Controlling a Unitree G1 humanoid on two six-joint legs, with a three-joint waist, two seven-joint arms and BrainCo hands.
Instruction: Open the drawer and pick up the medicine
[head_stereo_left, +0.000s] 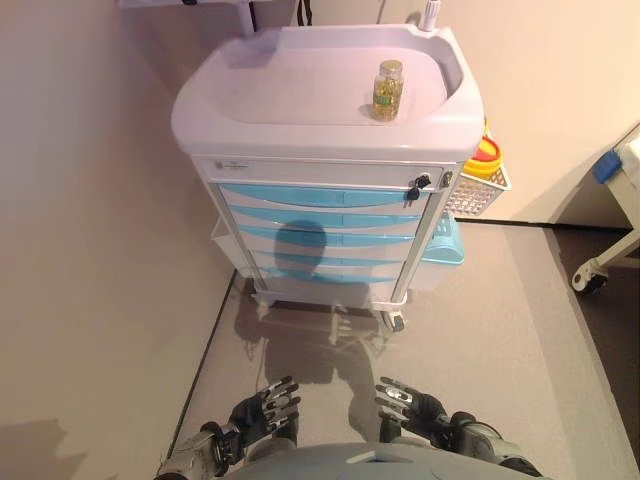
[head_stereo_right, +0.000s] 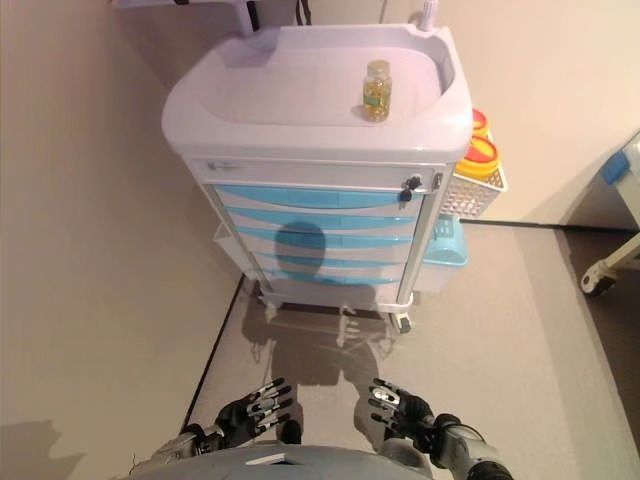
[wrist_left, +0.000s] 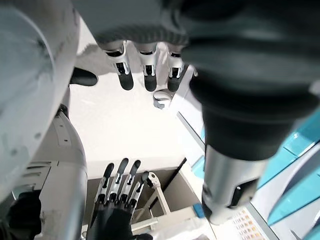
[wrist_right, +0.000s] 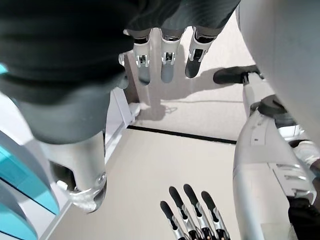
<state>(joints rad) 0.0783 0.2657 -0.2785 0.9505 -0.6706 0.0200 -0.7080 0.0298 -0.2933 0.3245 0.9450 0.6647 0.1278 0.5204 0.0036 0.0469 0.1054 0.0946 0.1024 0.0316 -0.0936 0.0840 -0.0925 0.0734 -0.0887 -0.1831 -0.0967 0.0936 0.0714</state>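
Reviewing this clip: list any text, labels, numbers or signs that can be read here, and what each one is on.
No text here can be read.
Small plate on the cart front, above the top drawer: print too small to read.
Bottle on the cart top: no label readable.
Yellow container in the side basket: no markings legible.
Neither hand carries visible print.

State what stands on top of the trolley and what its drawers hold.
A small bottle of yellowish contents stands on the trolley's recessed top, toward its right side. The blue drawers are all shut, so their contents cannot be seen.
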